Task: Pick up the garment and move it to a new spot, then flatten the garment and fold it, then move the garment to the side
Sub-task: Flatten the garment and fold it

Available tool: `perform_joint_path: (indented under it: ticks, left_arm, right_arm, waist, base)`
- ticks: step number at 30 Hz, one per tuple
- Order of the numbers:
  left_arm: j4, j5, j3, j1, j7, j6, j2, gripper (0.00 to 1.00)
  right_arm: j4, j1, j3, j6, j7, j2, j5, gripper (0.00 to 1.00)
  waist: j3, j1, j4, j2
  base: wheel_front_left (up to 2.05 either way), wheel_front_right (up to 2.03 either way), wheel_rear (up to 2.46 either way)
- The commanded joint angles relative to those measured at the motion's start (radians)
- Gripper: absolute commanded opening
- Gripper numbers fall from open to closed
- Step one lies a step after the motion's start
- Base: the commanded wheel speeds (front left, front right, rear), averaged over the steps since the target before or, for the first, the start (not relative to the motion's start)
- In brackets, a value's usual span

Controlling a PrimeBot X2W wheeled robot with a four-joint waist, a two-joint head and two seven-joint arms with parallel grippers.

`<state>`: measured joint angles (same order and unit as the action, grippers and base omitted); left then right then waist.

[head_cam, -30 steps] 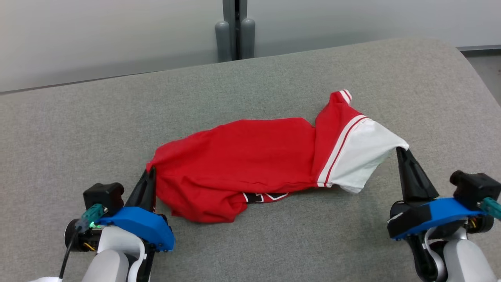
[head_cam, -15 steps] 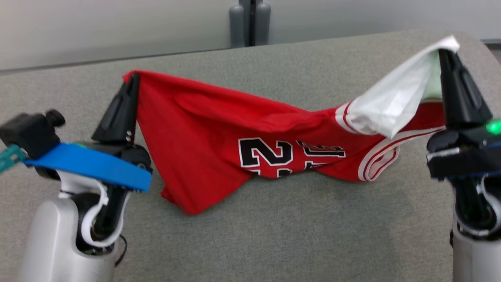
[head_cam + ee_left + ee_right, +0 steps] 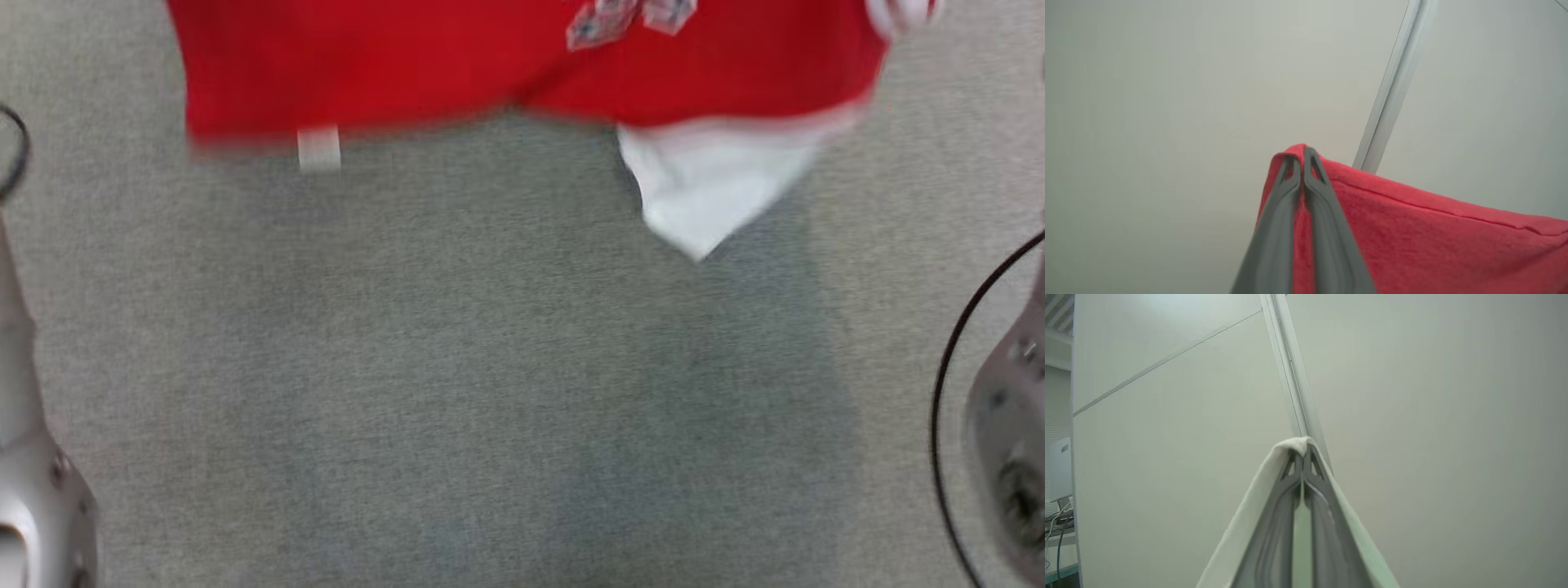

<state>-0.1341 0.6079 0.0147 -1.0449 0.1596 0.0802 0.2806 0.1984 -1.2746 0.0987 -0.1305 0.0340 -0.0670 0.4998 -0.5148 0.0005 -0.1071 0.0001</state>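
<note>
The garment [image 3: 457, 65] is a red jersey with white trim and a white sleeve panel [image 3: 710, 188]. In the head view it hangs blurred across the top edge, lifted off the grey table [image 3: 490, 392], its hem and a small white tag [image 3: 318, 149] dangling. In the left wrist view my left gripper [image 3: 1302, 157] is shut on a red corner of the garment [image 3: 1412, 237]. In the right wrist view my right gripper [image 3: 1302, 457] is shut on the garment's white fabric [image 3: 1241, 535], which drapes over the fingertips. Both grippers point up toward a pale wall.
Pale forearms stand at the left edge [image 3: 33, 490] and right edge [image 3: 1008, 441] of the head view, with a black cable [image 3: 947, 384] looping beside the right one. A pale wall with a vertical frame strip [image 3: 1294, 384] lies behind the raised grippers.
Both arms have risen high with the garment, which now hangs above the table. The head camera has tilted down, so the grippers have left its picture.
</note>
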Motion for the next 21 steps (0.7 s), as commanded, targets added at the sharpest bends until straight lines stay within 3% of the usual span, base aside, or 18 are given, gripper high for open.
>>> perform_joint_path:
  ticks: [1, 6, 9, 13, 21]
  left_arm:
    - [-0.026, -0.024, 0.004, -0.068, -0.048, 0.007, 0.002, 0.00]
    - [-0.114, -0.080, 0.041, -0.178, -0.187, 0.027, -0.002, 0.00]
    - [-0.149, -0.096, 0.066, -0.163, -0.242, 0.035, -0.004, 0.00]
    - [-0.189, -0.110, 0.109, -0.073, -0.311, 0.043, 0.000, 0.00]
    - [-0.327, -0.069, 0.156, 0.290, -0.402, 0.049, -0.038, 0.00]
  right_arm:
    - [0.025, -0.077, -0.007, -0.001, 0.061, -0.028, -0.026, 0.00]
    - [0.103, -0.196, -0.060, 0.000, 0.187, -0.089, -0.081, 0.00]
    - [0.144, -0.159, -0.095, -0.001, 0.200, -0.122, -0.106, 0.00]
    - [0.192, -0.014, -0.141, 0.000, 0.193, -0.157, -0.120, 0.00]
    - [0.258, 0.481, -0.164, -0.001, 0.123, -0.132, -0.005, 0.00]
  waist:
    - [-0.021, -0.0005, 0.022, -0.0001]
    - [0.002, -0.0005, 0.033, -0.0001]
    - [0.004, -0.0005, 0.032, -0.0001]
    - [0.004, -0.0005, 0.028, -0.0001]
    - [0.069, -0.0005, 0.027, -0.0001]
  base:
    - [0.00, 0.00, 0.00]
    - [0.00, 0.00, 0.00]
    - [0.00, 0.00, 0.00]
    - [0.00, 0.00, 0.00]
    - [0.00, 0.00, 0.00]
